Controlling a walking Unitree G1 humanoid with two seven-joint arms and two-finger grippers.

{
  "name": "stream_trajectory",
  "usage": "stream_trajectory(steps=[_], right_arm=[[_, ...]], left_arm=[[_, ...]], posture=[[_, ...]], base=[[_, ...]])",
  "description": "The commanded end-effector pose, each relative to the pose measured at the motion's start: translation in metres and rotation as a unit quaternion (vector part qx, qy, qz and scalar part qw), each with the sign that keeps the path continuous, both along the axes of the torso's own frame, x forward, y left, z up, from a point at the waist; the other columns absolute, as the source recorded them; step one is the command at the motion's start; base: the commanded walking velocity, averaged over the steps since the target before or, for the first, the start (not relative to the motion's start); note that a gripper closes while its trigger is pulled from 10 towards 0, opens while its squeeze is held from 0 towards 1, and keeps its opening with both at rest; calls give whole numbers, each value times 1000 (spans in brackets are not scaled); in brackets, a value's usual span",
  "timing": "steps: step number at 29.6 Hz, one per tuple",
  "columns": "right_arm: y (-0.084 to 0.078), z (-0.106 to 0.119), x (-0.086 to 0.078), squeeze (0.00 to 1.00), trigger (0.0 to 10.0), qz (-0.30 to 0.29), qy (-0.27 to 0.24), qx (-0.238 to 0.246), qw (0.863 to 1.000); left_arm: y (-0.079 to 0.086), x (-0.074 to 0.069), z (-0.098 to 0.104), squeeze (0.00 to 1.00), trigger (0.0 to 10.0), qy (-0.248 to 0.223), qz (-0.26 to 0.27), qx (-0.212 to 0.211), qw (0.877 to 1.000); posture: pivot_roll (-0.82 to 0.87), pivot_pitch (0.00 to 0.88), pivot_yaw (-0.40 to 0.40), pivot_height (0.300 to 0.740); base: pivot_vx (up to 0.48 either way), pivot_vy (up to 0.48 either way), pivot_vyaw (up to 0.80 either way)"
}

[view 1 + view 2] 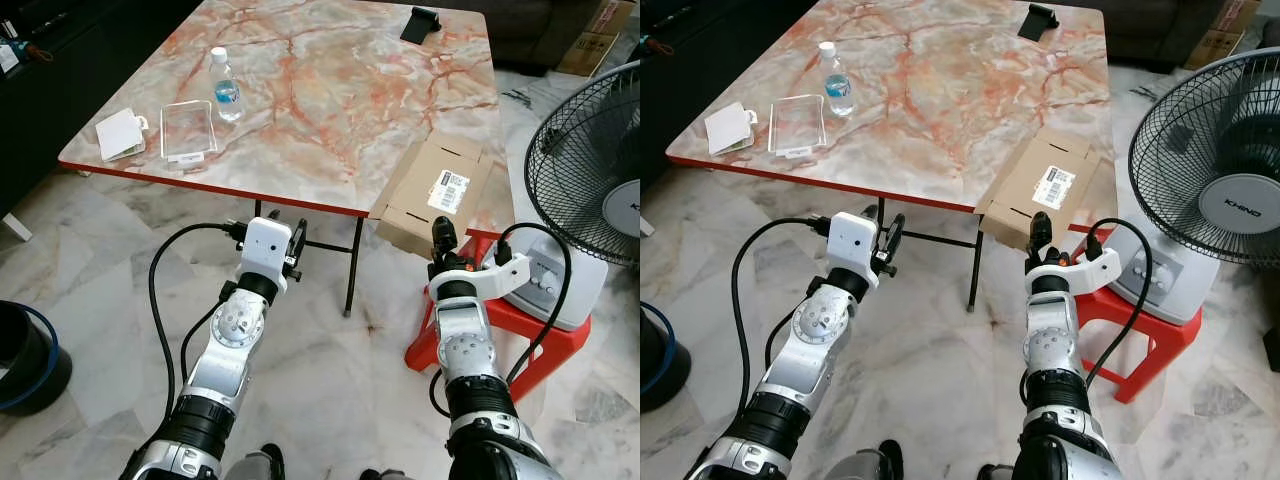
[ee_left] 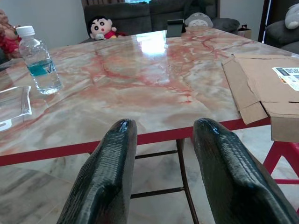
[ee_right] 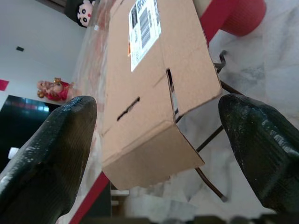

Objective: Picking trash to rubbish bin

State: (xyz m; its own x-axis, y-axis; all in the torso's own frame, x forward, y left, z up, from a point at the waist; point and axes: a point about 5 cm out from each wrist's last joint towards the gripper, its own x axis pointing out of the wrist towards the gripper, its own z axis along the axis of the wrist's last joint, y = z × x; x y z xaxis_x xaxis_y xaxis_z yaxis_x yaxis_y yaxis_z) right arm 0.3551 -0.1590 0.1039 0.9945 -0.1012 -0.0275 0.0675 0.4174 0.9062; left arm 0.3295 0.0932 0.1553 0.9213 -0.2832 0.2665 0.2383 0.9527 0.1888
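Note:
On the marble table (image 1: 340, 100) stand a small water bottle (image 1: 226, 86), a clear plastic tray (image 1: 188, 130) and a white packet (image 1: 120, 134). A flat cardboard box (image 1: 437, 190) overhangs the table's near right corner. At the far left a dark round bin (image 1: 22, 355) sits on the floor. My left gripper (image 1: 297, 238) is open, held in front of the table's red front edge, nothing between its fingers (image 2: 107, 177). My right gripper (image 1: 443, 238) is open just in front of the box, its fingers (image 3: 51, 149) wide on either side of the box's near end (image 3: 154, 93).
A standing fan (image 1: 590, 170) rests on a red stool (image 1: 500, 335) close to my right arm. A black object (image 1: 420, 24) lies at the table's far end. Black table legs (image 1: 352, 270) stand between my arms. Marble floor stretches toward the bin.

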Motion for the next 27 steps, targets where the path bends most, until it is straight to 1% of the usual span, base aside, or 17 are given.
stream_trajectory(steps=[1,11,15,27], right_arm=[[2,-5,-2,0,10000,4,7,-8,1000],[5,-4,-1,0,10000,15,2,-14,1000],[11,-4,-1,0,10000,34,-3,-11,999],[17,-6,-1,0,10000,54,-5,-18,998]], left_arm=[[-1,-2,-3,0,10000,8,-5,6,1000],[-2,-2,-4,0,10000,11,-7,6,1000],[-2,-2,-4,0,10000,11,-8,5,1000],[-3,-2,-5,0,10000,13,-11,5,1000]], posture=[[121,190,-4,740],[122,190,-5,740],[121,188,-5,740],[122,189,-6,740]], base=[[0,0,0],[0,0,0],[0,0,0],[0,0,0]])
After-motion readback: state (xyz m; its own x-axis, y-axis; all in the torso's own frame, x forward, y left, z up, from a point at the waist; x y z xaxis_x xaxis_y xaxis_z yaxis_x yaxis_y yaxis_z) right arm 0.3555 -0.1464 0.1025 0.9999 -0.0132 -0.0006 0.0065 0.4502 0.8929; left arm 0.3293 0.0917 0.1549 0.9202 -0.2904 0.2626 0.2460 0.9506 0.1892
